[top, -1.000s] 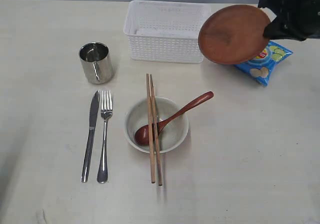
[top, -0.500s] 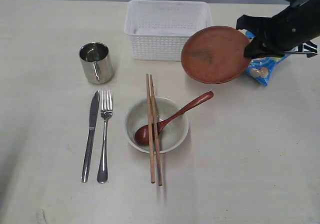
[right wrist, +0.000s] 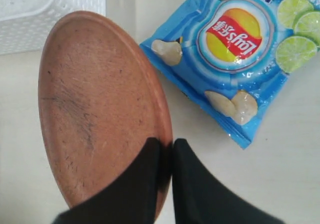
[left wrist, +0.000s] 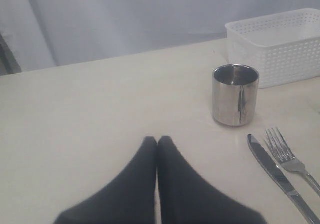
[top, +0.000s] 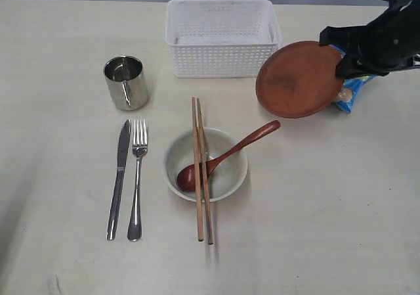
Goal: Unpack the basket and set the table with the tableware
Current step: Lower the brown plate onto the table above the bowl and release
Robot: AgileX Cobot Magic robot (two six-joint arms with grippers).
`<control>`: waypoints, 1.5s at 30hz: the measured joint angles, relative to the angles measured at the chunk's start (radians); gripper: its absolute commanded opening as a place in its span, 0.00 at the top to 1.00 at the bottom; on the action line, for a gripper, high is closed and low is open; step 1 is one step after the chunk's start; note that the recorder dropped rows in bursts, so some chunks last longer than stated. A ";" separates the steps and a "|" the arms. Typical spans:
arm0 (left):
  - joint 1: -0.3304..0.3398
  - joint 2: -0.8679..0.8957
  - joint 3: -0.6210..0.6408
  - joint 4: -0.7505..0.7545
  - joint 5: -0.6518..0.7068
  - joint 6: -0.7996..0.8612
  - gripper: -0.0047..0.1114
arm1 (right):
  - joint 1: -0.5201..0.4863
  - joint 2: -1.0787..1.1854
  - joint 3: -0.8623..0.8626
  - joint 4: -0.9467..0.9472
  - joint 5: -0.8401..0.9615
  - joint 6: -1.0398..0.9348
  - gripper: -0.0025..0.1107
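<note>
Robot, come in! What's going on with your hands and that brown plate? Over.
Left gripper shut, empty. Right gripper shut on rim of round dark brown plate, beside white lattice plastic basket. Blue crisp bag close beside plate.

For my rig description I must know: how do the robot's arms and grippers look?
The left gripper has two smooth matte black fingers tapering to narrow tips; the right gripper looks the same. The right arm is black and blocky. No markings show.
</note>
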 measured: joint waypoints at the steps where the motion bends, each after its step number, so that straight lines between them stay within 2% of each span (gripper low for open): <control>1: 0.000 0.000 0.000 0.000 0.000 0.000 0.96 | 0.000 0.011 0.000 0.008 -0.004 0.004 0.98; 6: 0.000 0.000 0.000 0.000 0.000 0.000 0.96 | 0.027 0.063 0.000 0.061 -0.027 -0.005 0.98; 13: 0.000 0.000 0.000 0.000 0.000 0.000 0.96 | 0.155 0.126 0.000 0.126 -0.113 -0.007 0.98; 21: 0.000 0.000 0.000 0.000 0.000 0.000 0.96 | 0.250 0.206 -0.006 0.191 -0.159 -0.007 0.98; 33: 0.000 0.000 0.000 0.000 0.000 0.000 0.96 | 0.311 0.250 -0.093 0.204 -0.170 -0.007 0.98; 35: 0.000 0.000 0.000 0.000 0.000 0.000 0.96 | 0.311 0.255 -0.093 0.207 -0.164 -0.007 0.91; 37: 0.000 0.000 0.000 0.000 0.000 0.000 0.96 | 0.311 0.267 -0.093 0.207 -0.156 -0.007 0.81; 38: 0.000 0.000 0.000 0.000 0.000 0.000 0.96 | 0.311 0.269 -0.093 0.207 -0.154 -0.007 0.68; 39: 0.000 0.000 0.000 0.000 0.000 0.000 0.96 | 0.311 0.280 -0.093 0.207 -0.152 -0.007 0.65; 45: 0.000 0.000 0.000 0.000 0.000 0.000 0.96 | 0.311 0.282 -0.195 0.156 -0.072 -0.007 0.63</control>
